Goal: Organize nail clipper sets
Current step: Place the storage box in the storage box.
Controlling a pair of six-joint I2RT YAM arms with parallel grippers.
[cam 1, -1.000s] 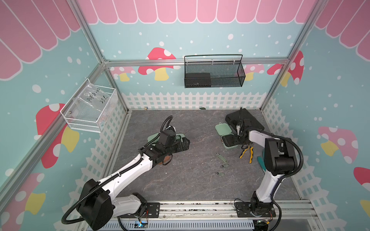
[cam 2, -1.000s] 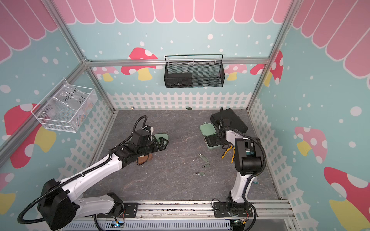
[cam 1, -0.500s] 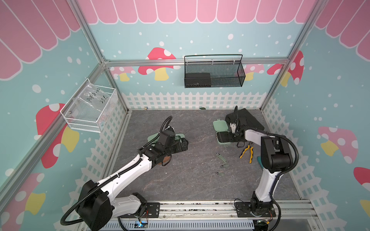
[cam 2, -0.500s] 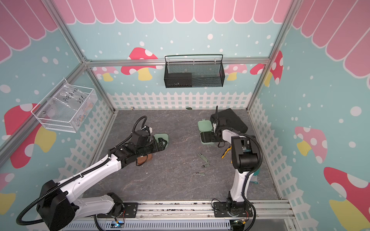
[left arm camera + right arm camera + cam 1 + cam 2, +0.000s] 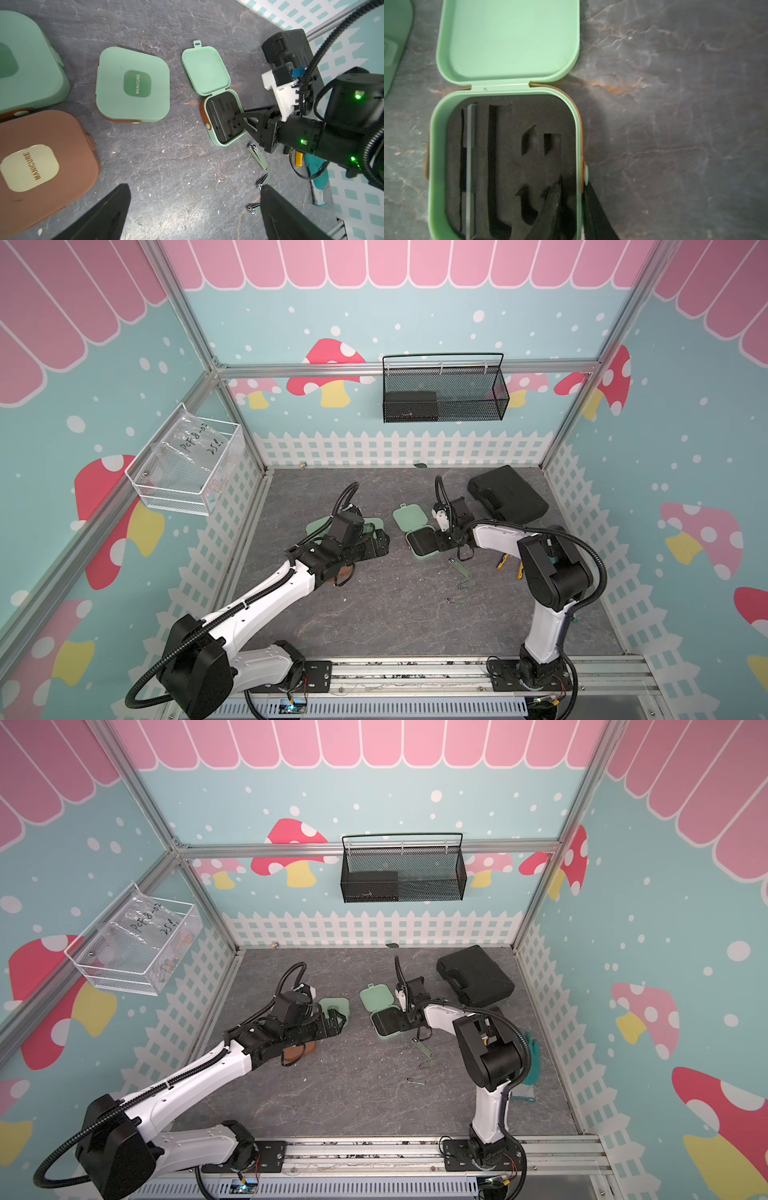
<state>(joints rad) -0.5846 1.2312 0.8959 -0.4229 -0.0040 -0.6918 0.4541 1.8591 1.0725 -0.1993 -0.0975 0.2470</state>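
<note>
- Open case (image 5: 409, 519): in a top view it lies just toward 12 o'clock of the middle of the table (image 5: 374, 626). Its lid (image 5: 205, 70) is folded flat back, and most slots of the black insert (image 5: 508, 166) are empty.
- Right pincer (image 5: 238, 120): narrowed astride one side wall of the open case, one finger on the insert and one outside. It appears to clamp that wall, though blur hides the contact.
- Clippers (image 5: 459, 567): three lie loose on the table, at 4 to 5 o'clock of the open case.
- Left pincer (image 5: 194, 186): spread wide and empty, it hovers over bare table. Two closed mint cases (image 5: 133, 87) and the brown case (image 5: 41, 158) lie at 9 o'clock of the open case.
- Step, as judged: dragging the open case left to mid-table for loading.
  - Slide it flat; do not lift it.
  - Grip low on the wall, so the base cannot tip or the lid swing shut.
  - Release fully before reaching for a clipper.
  - Seat each clipper lengthwise in its matching slot.
</note>
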